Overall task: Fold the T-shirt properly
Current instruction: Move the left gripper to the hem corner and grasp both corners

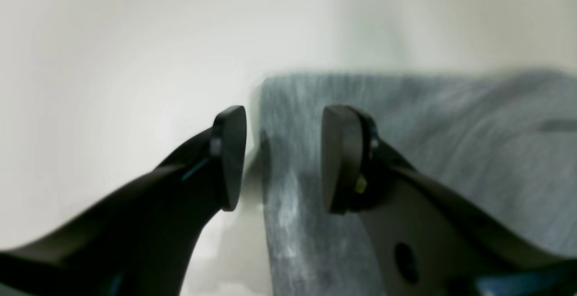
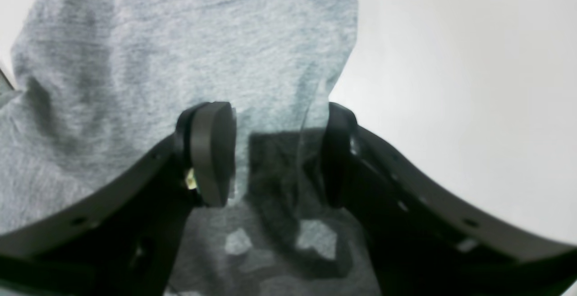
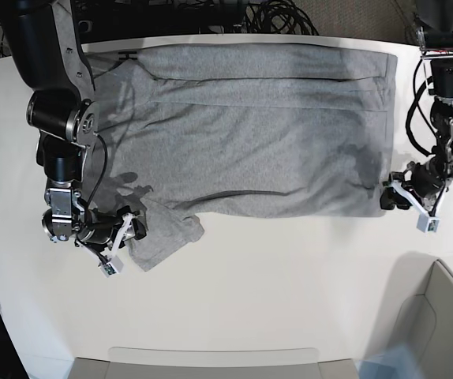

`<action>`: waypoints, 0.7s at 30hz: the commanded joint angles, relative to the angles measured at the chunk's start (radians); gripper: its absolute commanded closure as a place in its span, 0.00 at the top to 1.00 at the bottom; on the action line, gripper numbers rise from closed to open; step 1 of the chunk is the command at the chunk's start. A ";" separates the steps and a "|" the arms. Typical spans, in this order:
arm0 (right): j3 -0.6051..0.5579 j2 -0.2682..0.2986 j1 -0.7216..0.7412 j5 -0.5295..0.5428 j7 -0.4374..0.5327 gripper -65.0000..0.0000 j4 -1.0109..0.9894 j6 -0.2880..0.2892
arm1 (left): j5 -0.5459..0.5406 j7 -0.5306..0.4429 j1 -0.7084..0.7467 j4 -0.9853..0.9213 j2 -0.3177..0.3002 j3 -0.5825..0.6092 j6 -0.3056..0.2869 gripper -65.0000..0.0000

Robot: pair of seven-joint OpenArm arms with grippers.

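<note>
Starting at the near edge of the white table (image 3: 274,300), the pale rim of a bin (image 3: 211,357) runs along the bottom and a white box (image 3: 439,316) sits at the near corner on the left arm's side. Further in, the right gripper (image 3: 136,225) is down low over a sleeve of the T-shirt (image 3: 258,142), the sleeve poking out towards the camera from the main body of the cloth. Its wrist view shows the two pads spread wide, grey fabric lying loose between and beneath them, nothing pinched. Across the table, the left gripper (image 3: 386,196) sits just at the shirt's side edge. Up close, its black pads (image 1: 231,156) stand clearly apart, straddling the border of the fabric, one over bare table, one over grey knit, and the picture is blurred. No cloth is caught between them. Behind both grippers, the heather-grey shirt lies spread flat, plain side up, folded along its far edge, reaching nearly to the back of the table. Beyond that, black cables (image 3: 282,14) lie tangled behind the far edge.
</note>
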 commanded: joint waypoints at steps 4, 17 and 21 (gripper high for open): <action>-0.002 0.007 0.023 -0.018 -0.024 0.47 0.006 0.015 | 0.086 -0.066 -0.050 -0.069 0.013 -0.006 -0.072 0.43; -0.004 0.007 0.023 -0.020 -0.024 0.47 0.006 0.015 | 0.202 -0.150 -0.169 -0.333 0.087 -0.003 -0.104 0.43; -0.004 0.007 0.021 -0.020 -0.024 0.47 0.005 0.015 | 0.202 -0.149 -0.171 -0.339 0.091 -0.003 -0.104 0.43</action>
